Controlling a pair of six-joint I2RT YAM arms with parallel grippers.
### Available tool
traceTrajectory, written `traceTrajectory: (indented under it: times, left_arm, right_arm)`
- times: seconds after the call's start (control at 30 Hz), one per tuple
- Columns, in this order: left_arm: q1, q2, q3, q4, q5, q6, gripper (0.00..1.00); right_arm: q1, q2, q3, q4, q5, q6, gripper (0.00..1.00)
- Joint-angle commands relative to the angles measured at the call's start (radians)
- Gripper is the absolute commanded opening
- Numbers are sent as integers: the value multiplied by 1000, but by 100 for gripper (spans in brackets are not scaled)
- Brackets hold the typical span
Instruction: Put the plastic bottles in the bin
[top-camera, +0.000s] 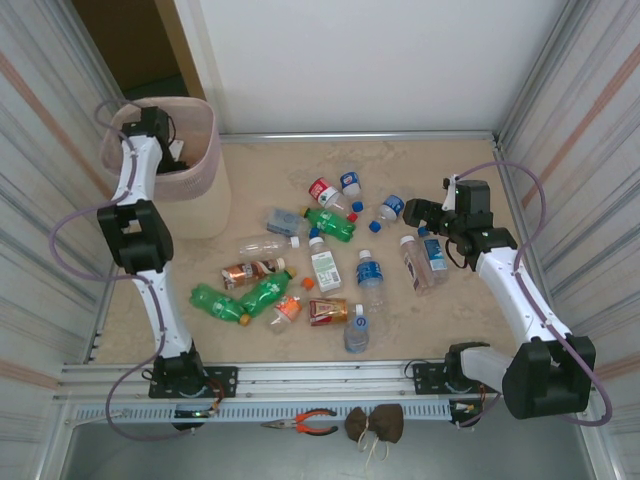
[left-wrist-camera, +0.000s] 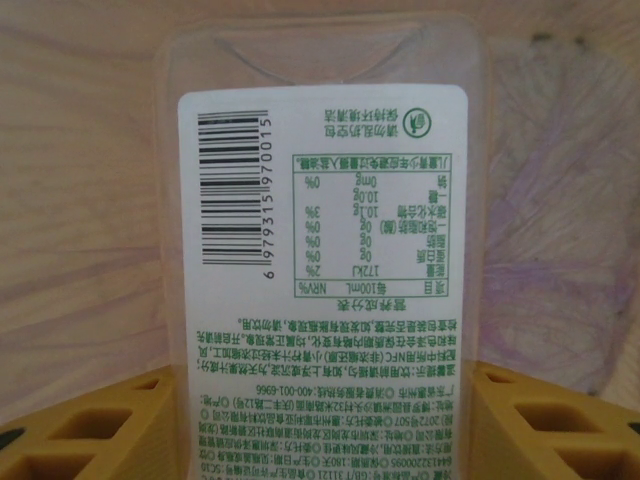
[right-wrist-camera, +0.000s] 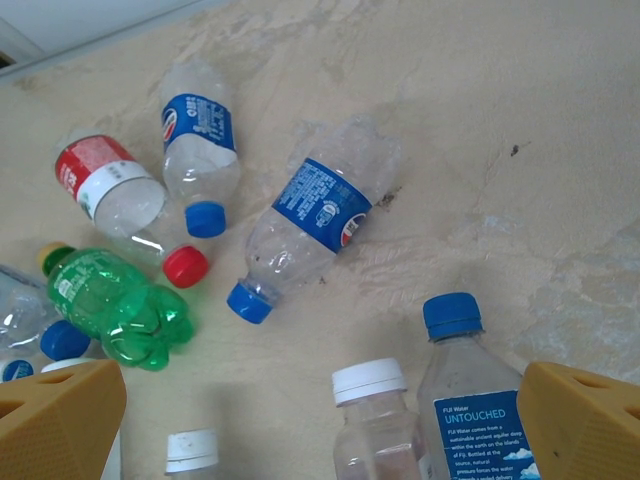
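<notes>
counter (top-camera: 470, 170): mottled beige, kinda stone-looking, flat
plastic bottles (top-camera: 320, 265): loose pile right of the bin, crinkly clear, green and amber plastic, coloured caps
right tool (right-wrist-camera: 320, 400): chunky yellow fingers (right-wrist-camera: 60, 415) spread wide, nothing in them, over the bottles furthest right of the bin
Fiji bottle (right-wrist-camera: 465, 390): blue cap, label says "Fiji Water UNTOUCHED"
bin (top-camera: 200, 200): beige rounded-square, thin pink liner over the rim
left tool (left-wrist-camera: 325, 425): down inside the bin, clenched on a clear flat-sided bottle (left-wrist-camera: 320, 250), white label, barcode 6979315970015
</notes>
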Motion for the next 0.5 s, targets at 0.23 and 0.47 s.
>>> traceTrajectory:
  times: [0.23,0.47]
  left_arm:
    - [6,4,-91,88,36,-39,62]
    - [6,-43,-82,94,73,-38,75]
  right_arm:
    - [9,-16,12,12,29,7,99]
    - [9,-35,27,1,33,4,99]
